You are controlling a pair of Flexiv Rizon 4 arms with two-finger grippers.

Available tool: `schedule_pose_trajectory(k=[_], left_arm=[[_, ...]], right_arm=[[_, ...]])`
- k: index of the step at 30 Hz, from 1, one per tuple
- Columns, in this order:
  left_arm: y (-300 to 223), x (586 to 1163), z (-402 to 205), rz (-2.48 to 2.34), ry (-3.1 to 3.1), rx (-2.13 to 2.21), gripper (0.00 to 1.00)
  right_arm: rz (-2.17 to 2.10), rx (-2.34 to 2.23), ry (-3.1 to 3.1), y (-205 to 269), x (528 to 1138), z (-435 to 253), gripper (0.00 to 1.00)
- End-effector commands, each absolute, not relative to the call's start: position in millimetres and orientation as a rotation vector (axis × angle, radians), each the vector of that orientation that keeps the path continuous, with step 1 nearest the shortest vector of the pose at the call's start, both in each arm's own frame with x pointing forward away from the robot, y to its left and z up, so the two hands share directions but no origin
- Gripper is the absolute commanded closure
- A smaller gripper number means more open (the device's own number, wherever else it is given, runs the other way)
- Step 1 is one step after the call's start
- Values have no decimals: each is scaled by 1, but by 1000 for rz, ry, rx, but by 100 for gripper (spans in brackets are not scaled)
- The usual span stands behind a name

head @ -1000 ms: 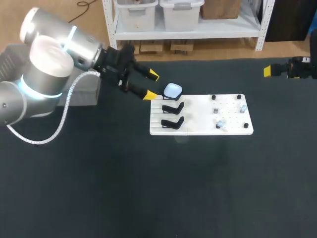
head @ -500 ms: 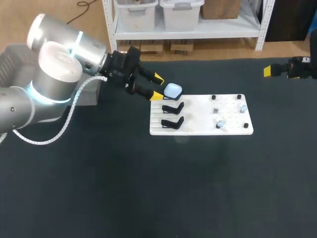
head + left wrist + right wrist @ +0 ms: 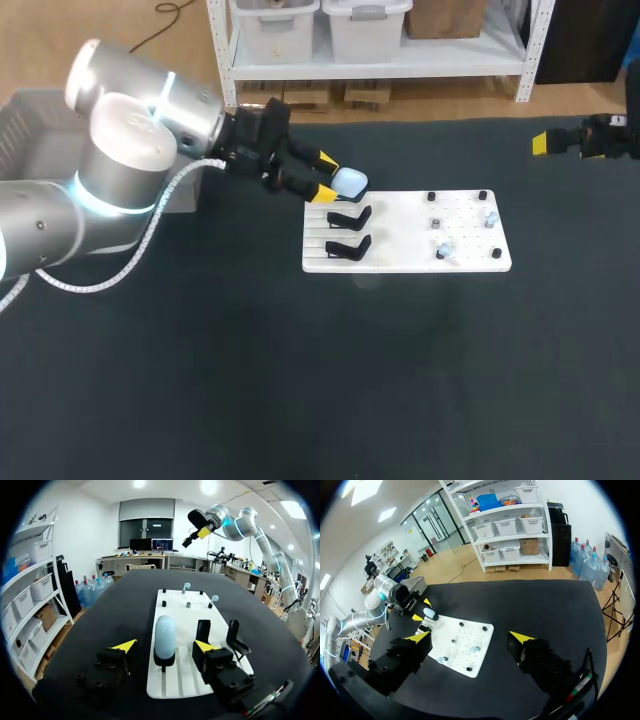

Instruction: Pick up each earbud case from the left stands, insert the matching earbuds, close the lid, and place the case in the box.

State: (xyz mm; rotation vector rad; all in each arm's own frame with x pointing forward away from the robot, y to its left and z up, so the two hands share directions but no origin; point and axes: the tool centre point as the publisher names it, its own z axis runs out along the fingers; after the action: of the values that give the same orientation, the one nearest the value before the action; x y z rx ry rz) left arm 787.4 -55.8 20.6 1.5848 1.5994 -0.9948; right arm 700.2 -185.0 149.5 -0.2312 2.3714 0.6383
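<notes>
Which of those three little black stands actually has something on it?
The stand nearest the left tool: it carries the pale blue case, while the other two stands are bare.

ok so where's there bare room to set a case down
The table on the robot's side of the white board is bare all across, as is the stretch between the board's right end and the right gripper. Crowded: the board's left end, where the left gripper flanks the earbud case beside two empty stands.

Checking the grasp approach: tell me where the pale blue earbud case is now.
In the head view the earbud case stands on the rearmost stand at the white board's left end, just ahead of the left hand's open fingers.
</notes>
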Motion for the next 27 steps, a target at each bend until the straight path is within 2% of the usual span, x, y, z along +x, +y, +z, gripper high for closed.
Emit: schedule_pose_trajectory(k=[1, 8, 15, 27], left_arm=[[-60, 794, 16, -1001, 1596, 1583, 35], [-63, 794, 16, -1003, 1587, 1586, 39], [-67, 794, 13, -1014, 1586, 1587, 50], [-72, 792, 11, -1026, 1578, 1587, 55]], right_arm=[[637, -231, 2372, -185, 700, 150, 0], [637, -231, 2372, -185, 700, 150, 0], [637, -231, 2372, -185, 700, 150, 0], [637, -231, 2372, -185, 700, 150, 0]])
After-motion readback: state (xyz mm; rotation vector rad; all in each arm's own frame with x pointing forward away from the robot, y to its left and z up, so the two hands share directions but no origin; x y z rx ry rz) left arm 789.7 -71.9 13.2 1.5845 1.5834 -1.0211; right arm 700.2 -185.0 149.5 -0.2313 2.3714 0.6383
